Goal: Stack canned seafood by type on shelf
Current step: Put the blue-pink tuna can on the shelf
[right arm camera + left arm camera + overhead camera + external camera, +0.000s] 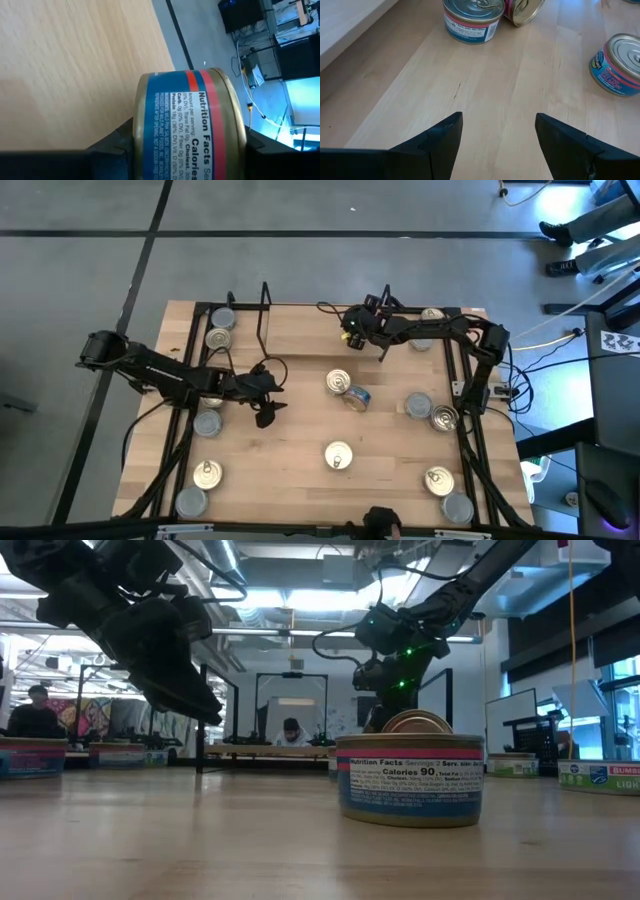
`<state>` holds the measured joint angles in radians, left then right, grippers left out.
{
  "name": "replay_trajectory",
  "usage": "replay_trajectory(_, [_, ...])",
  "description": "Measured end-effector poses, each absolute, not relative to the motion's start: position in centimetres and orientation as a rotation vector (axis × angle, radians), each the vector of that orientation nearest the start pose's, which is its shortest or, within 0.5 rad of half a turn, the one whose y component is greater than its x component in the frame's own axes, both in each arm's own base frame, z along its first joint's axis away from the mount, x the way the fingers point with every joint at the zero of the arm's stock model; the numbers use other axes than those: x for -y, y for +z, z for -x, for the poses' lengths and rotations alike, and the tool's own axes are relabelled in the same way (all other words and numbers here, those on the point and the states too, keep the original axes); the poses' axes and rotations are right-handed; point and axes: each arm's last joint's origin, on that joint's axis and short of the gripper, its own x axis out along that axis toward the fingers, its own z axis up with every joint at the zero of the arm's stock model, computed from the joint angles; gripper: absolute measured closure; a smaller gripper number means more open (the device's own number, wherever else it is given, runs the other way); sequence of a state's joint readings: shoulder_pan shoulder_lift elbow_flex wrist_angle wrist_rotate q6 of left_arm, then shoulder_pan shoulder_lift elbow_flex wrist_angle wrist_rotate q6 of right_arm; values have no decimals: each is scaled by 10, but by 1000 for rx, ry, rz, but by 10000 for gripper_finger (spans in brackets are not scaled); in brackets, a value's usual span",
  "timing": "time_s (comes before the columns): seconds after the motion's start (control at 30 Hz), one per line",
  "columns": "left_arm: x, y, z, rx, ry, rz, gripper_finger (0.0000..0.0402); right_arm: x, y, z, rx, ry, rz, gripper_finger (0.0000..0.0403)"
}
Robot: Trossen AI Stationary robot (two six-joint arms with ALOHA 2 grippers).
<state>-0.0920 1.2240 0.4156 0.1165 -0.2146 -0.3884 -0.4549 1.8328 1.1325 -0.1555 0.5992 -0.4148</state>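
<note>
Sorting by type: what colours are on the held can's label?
Blue with a red band, best seen in right wrist view: can.

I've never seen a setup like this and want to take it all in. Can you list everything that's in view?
Tins: about thirteen loose; gold or silver-grey lids, blue-and-pink labels; mostly along the table's left and right edges, a few mid-table.
Held tin: one; blue with a red band; at the table's far side.
Shelf: one; black wire; far left of the table.
Table: one; light wood, black rails.
People: two at desks in the room behind; someone's legs beyond the table's far right corner.
Left arm's fingers: two; dark; open and empty, over bare wood left of centre.
Right arm's fingers: two; dark; closed on the held tin.
</note>
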Motion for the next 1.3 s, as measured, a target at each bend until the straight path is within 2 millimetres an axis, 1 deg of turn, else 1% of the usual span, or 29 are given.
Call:
replay_trajectory(0.13, [14, 155, -216, -651, 247, 265, 153, 180, 175, -327, -1115, -766, 407, 192])
replay_trajectory(0.2, [14, 155, -216, -651, 246, 263, 153, 180, 175, -326, -1122, -760, 406, 185])
replay_trajectory(0.5, [14, 155, -217, -651, 246, 262, 153, 178, 174, -327, -1108, -717, 391, 186])
replay_trajectory(0.6, [14, 155, -217, -650, 247, 267, 153, 178, 174, -327, -1108, -711, 388, 179])
replay_trajectory(0.9, [14, 155, -217, -650, 248, 268, 153, 177, 172, -325, -1148, -698, 387, 111])
replay_trajectory(1.03, [14, 155, -217, -650, 248, 268, 153, 176, 172, -324, -1153, -692, 387, 96])
replay_trajectory(1.3, [14, 155, -217, -654, 234, 274, 153, 169, 186, -316, -1146, -605, 321, 93])
